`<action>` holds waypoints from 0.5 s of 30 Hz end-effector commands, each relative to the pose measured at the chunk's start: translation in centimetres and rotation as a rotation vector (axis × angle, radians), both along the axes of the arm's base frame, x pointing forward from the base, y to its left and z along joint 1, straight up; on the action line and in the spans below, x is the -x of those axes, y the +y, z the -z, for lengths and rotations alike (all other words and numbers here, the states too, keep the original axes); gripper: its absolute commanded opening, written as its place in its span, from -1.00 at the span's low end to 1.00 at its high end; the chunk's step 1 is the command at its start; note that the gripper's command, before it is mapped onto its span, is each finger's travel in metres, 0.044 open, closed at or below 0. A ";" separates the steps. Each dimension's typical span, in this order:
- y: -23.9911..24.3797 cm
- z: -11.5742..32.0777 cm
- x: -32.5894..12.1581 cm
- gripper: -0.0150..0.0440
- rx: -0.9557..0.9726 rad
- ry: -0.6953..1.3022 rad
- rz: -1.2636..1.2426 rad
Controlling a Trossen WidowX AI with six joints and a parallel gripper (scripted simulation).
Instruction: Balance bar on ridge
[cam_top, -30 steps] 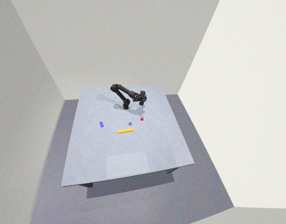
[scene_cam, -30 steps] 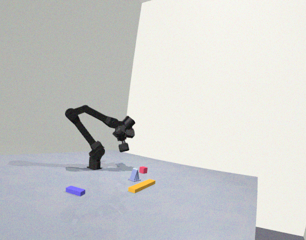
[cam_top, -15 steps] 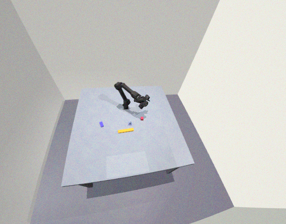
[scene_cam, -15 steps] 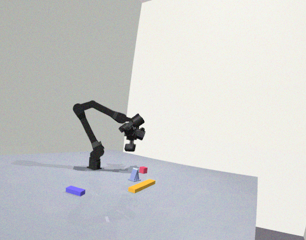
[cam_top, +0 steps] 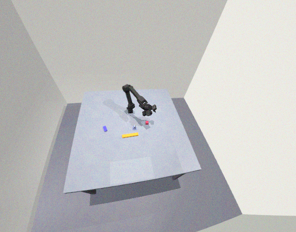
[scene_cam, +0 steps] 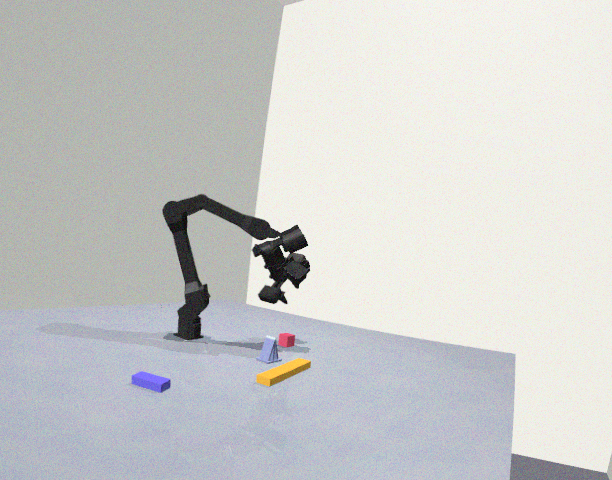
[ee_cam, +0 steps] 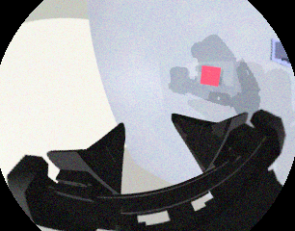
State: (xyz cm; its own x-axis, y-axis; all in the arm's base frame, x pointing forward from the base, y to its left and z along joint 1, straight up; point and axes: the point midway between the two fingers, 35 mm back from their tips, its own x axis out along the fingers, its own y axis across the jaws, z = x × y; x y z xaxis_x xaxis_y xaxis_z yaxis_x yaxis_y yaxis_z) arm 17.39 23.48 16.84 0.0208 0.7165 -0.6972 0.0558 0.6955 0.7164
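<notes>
A yellow bar [cam_top: 130, 135] [scene_cam: 283, 372] lies flat on the table. A small pale blue wedge-shaped ridge [cam_top: 134, 127] [scene_cam: 269, 350] stands just behind it, apart from it. My gripper [cam_top: 146, 114] [scene_cam: 273, 295] [ee_cam: 147, 121] is open and empty. It hangs well above the table, behind and to the right of the ridge, roughly over a small red cube [cam_top: 146, 122] [scene_cam: 286, 339] [ee_cam: 211, 75]. The bar is out of the wrist view, but part of the ridge shows at its right edge.
A purple block [cam_top: 105, 128] [scene_cam: 150, 381] lies to the left of the bar. The arm's base [cam_top: 130, 108] [scene_cam: 189, 326] stands at the back of the table. The table's right edge [scene_cam: 512, 392] is near a white wall.
</notes>
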 end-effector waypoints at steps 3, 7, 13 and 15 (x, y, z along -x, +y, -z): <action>-1.6 0.3 -3.5 0.58 0.078 0.051 0.157; -2.9 0.5 -5.7 0.58 0.116 0.074 0.252; -5.2 0.8 -8.9 0.58 0.166 0.104 0.387; -5.9 0.9 -9.7 0.58 0.183 0.112 0.423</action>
